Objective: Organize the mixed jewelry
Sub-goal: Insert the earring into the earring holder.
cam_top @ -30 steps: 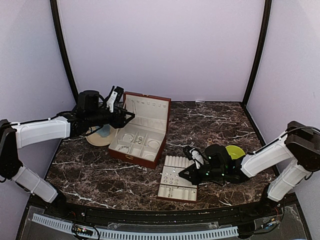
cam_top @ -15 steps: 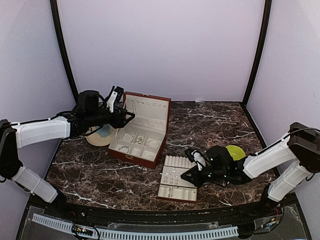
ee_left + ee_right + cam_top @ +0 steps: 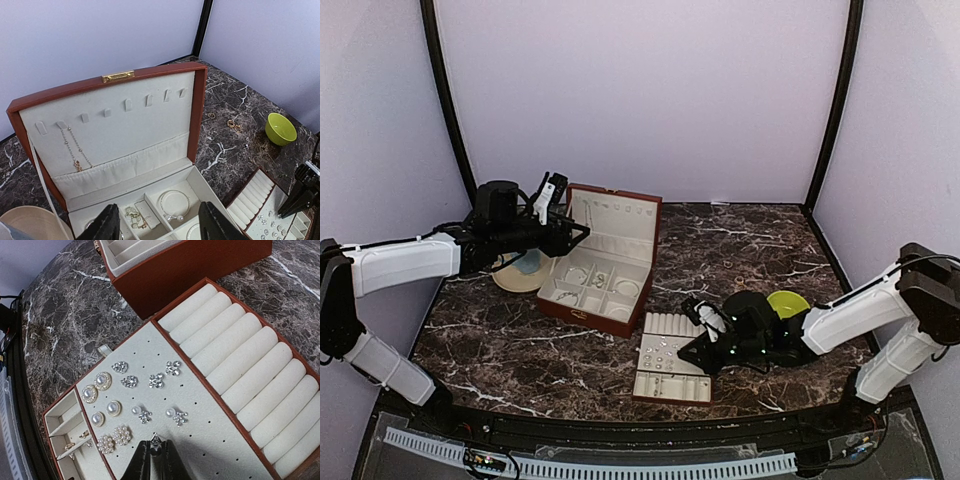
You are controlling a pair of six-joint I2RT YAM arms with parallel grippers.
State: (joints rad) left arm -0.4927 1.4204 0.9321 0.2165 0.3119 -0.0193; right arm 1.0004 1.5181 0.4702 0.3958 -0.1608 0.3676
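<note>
My right gripper (image 3: 156, 449) is shut on a small silvery stud earring (image 3: 156, 441) and holds it just over the perforated panel of the flat cream tray (image 3: 210, 440), below several pinned stud earrings (image 3: 150, 381). In the top view this gripper (image 3: 698, 322) sits at the tray's right edge (image 3: 673, 326). My left gripper (image 3: 157, 225) is open and empty above the open reddish-brown box (image 3: 197, 115). Below it lie a silvery bracelet (image 3: 176, 204) and a gold chain piece (image 3: 134, 216) in compartments. A thin chain (image 3: 75, 150) hangs in the lid. In the top view the left gripper (image 3: 560, 222) hovers at the box's left side.
A green bowl (image 3: 790, 303) stands right of the right gripper, also in the left wrist view (image 3: 280, 128). Small gold rings (image 3: 231, 123) lie loose on the marble. A tan dish (image 3: 520, 273) lies left of the box (image 3: 605, 262). The tray's cream ring rolls (image 3: 240, 355) run along its back part.
My right gripper has shifted slightly left and farther over the flat tray. The left arm has not moved.
</note>
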